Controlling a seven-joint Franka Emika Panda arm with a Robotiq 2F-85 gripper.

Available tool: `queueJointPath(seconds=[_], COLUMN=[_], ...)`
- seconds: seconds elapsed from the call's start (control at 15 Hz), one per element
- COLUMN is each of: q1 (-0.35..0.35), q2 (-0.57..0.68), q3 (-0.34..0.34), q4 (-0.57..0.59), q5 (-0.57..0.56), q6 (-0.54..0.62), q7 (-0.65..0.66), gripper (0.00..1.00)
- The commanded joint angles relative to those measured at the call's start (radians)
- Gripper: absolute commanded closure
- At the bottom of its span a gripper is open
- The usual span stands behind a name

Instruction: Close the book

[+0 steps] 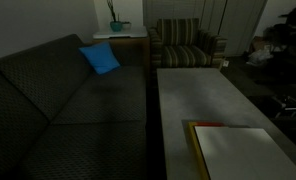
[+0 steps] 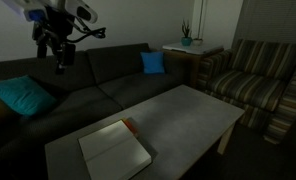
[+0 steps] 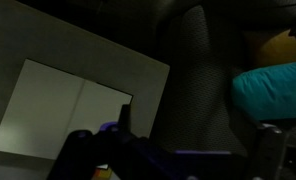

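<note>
Your gripper [image 2: 60, 62] hangs high over the couch [image 2: 98, 85], its two fingers spread wide apart and holding nothing, as the wrist view shows them at either side of the frame. The book [image 2: 115, 150] lies well below and out in front of the tool, open flat on the coffee table [image 2: 193, 108] with its white pages up and a strip of red cover showing along one side. Nothing has been done to it yet, so the whole descent is ahead of you. The likely trouble is the cover: it stands raised above the tabletop with a thick edge, but a finger coming down too steeply would hit the table, and one coming in too shallow would push the book along toward the table edge it already sits near. Catching a page in place of the cover could crease it. The dim light makes depth hard to judge, but the teal cushion [image 3: 273, 90] sits well away from the tool
</note>
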Motion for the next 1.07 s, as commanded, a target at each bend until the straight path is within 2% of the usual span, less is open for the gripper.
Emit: queueJointPath(seconds=[0.0, 0.47, 0.6, 0.67, 0.87, 0.93, 1.0], q1=[-0.051, -0.134, -0.168, -0.154, -0.168, -0.17, -0.146], q2=[0.181, 0.533, 0.643, 0.542, 0.647, 0.655, 0.606], q3=[0.036, 0.114, 0.164, 0.15, 0.178, 0.179, 0.164], q4=[0.123, 0.402, 0.49, 0.39, 0.471, 0.48, 0.437], q5=[0.016, -0.027, -0.021, -0.031, -0.033, -0.033, -0.051], q6=[-0.009, -0.058, -0.111, -0.039, -0.064, -0.067, -0.035], q7=[-0.032, -0.017, -0.075, -0.02, -0.043, -0.044, -0.01], gripper=[0.0, 0.0, 0.0, 0.0, 0.0, 0.0, 0.0])
